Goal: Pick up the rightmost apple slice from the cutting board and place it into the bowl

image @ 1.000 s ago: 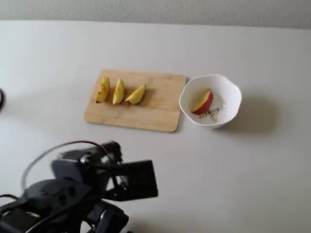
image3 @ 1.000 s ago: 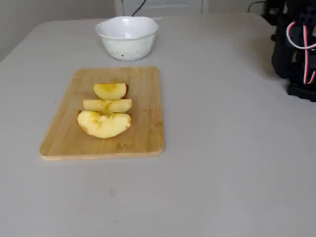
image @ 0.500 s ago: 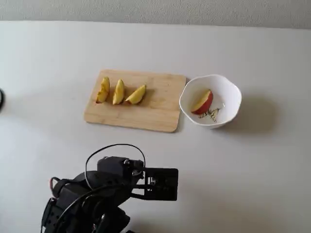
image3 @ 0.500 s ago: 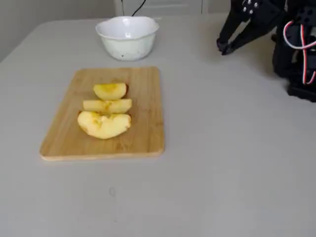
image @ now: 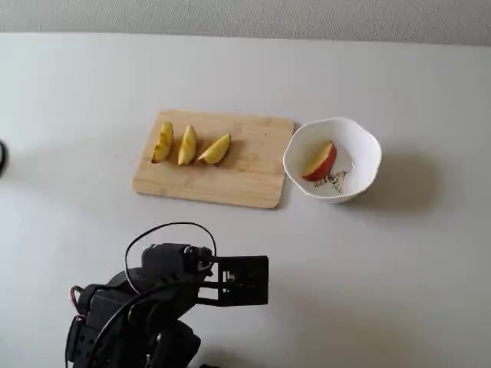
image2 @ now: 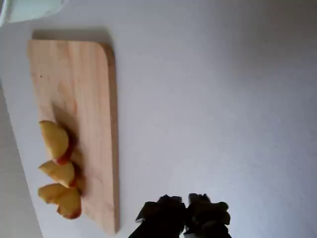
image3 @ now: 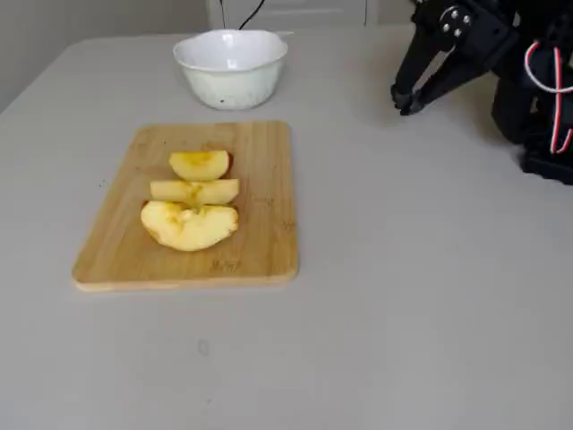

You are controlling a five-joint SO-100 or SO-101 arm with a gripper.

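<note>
The apple slice (image: pixel 321 162), cream flesh with red skin, lies inside the white scalloped bowl (image: pixel 367 149) to the right of the cutting board (image: pixel 253 165) in a fixed view. In the other fixed view the bowl (image3: pixel 231 67) hides the slice. My gripper (image3: pixel 405 101) is shut and empty. It hangs above the bare table, well apart from bowl and board. In the wrist view its fingertips (image2: pixel 185 218) show closed at the bottom edge, beside the board (image2: pixel 84 74). The bowl's rim (image2: pixel 29 7) shows in the top left corner.
Three deeper-yellow wedges (image: pixel 188 146) lie in a row on the left half of the board, also seen in the wrist view (image2: pixel 57 168) and the other fixed view (image3: pixel 192 197). The arm's base (image: pixel 130 314) sits at the table's front.
</note>
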